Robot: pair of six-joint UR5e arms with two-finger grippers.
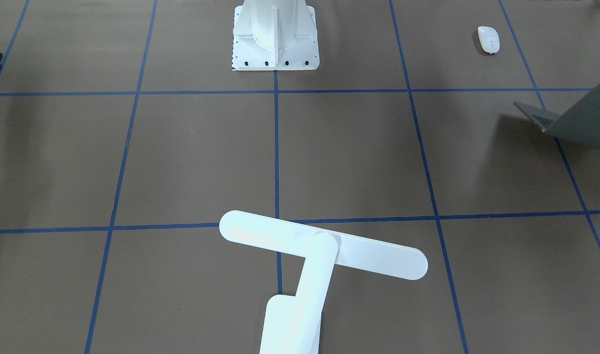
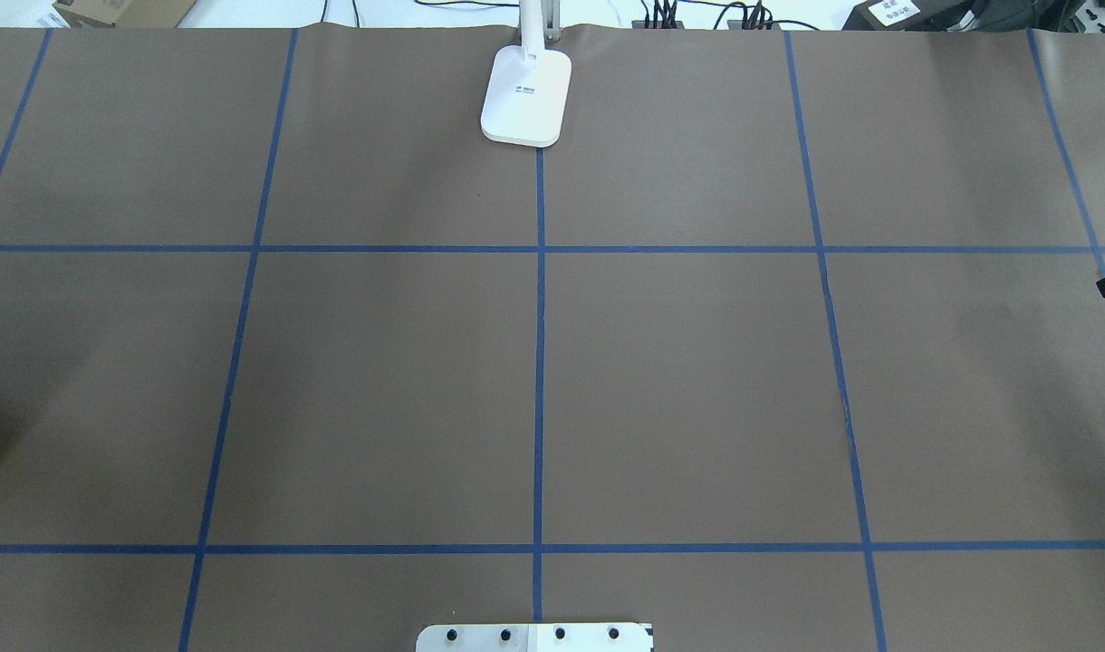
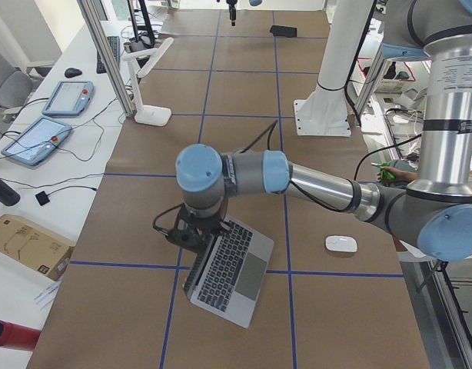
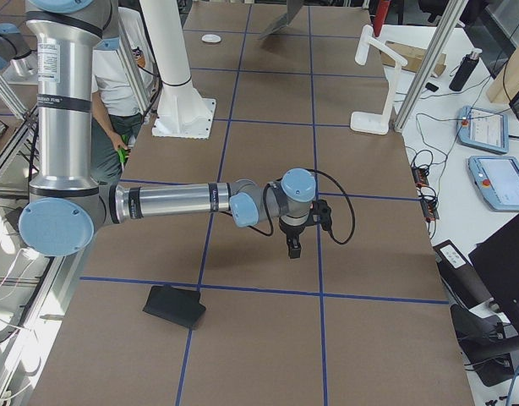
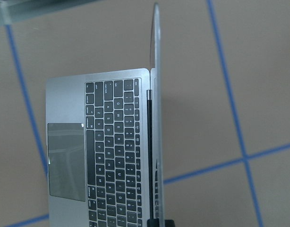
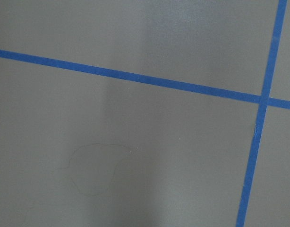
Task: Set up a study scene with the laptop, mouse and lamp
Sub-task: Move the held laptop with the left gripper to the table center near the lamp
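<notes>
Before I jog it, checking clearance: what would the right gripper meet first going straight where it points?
The right gripper points down; it would likely meet only the bare table, near a blue tape crossing.

Brown table (image 6: 135, 189) crossed by blue tape lines (image 6: 135, 75) (meeting at right).

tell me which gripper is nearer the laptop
Left. The left gripper is at the lid of the open laptop; the right gripper hangs over the table, far from it.

Left arm (image 3: 320, 184) and right arm (image 4: 166, 203) reach out level, wrists down (jaws unreadable).
</notes>
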